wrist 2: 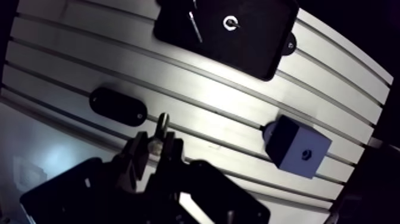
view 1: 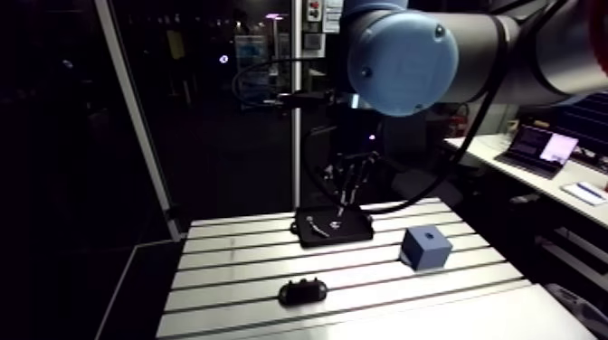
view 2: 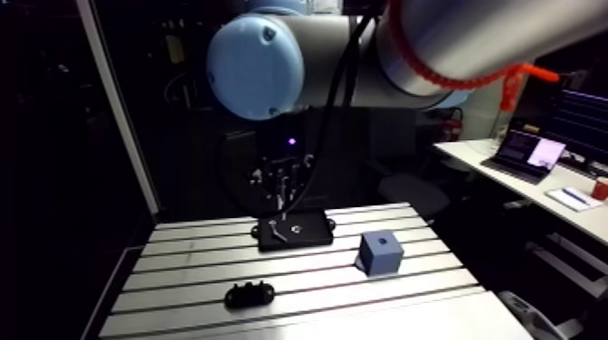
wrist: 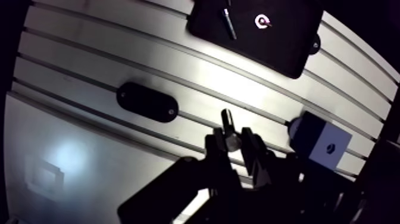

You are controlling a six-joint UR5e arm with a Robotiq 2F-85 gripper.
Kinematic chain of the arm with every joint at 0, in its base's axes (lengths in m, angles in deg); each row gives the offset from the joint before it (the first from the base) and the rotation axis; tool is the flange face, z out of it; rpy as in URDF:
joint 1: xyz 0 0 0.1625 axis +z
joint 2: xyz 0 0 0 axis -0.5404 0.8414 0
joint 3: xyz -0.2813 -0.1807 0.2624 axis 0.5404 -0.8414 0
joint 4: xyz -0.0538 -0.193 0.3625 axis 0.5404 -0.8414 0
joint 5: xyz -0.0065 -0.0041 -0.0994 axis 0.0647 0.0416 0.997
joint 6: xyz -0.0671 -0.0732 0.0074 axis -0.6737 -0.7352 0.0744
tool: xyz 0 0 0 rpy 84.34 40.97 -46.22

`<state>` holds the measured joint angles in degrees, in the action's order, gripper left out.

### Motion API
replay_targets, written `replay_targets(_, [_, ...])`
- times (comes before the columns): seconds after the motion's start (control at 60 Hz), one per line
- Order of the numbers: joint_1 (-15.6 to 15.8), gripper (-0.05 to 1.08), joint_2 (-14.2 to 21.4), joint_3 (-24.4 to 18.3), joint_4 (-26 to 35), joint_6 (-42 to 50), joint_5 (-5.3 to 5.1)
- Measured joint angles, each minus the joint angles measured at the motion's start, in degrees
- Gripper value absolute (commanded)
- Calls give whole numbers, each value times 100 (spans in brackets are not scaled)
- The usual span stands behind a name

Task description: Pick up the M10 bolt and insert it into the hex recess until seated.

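The slotted worktop (view 1: 235, 271) carries a black tray (view 1: 357, 231) at the far middle, a blue block (view 1: 426, 248) to the right of it and a black oval piece (view 1: 302, 291) nearer. The jaws are clenched on the M10 bolt (wrist: 227, 118) and hang above the worktop by the tray, so the step in hand looks like the carry to the block. To do it well, travel right with the bolt kept clear of the tray's rim. Stop with the shank straight over the hex recess (wrist 2: 305, 153), the small dark hole in the middle of the block's top face. Then come down slowly and vertically, since a tilted bolt would likely catch on the edge of the hole. Release only once it sits down fully. The bolt is slim and dark, its shank reaching out past the fingertips towards the worktop, with a pale glint where it is pinched.
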<state>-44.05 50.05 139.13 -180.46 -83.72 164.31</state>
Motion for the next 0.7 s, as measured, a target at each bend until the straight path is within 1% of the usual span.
replay_targets(0.083, [-163,81,11,-182,314,-412,34])
replay_targets(0.183, [-358,81,-5,-412,683,-934,124])
replay_targets(0.25, [-461,81,-41,-553,876,-1222,209])
replay_targets(0.267, [-501,81,-62,-613,951,-1336,254])
replay_targets(0.283, [-518,81,-72,-640,982,-1383,274])
replay_targets(0.35, [-605,81,-146,-791,1147,-1638,409])
replay_targets(0.467, [-732,81,-338,-1067,1383,-2004,711])
replay_targets(0.533, [-779,81,-465,-1195,1474,-2134,865])
replay_targets(0.6, [-811,81,-581,-1288,1531,-2210,977])
replay_targets(0.7, [-835,81,-698,-1362,1575,-2264,1069])
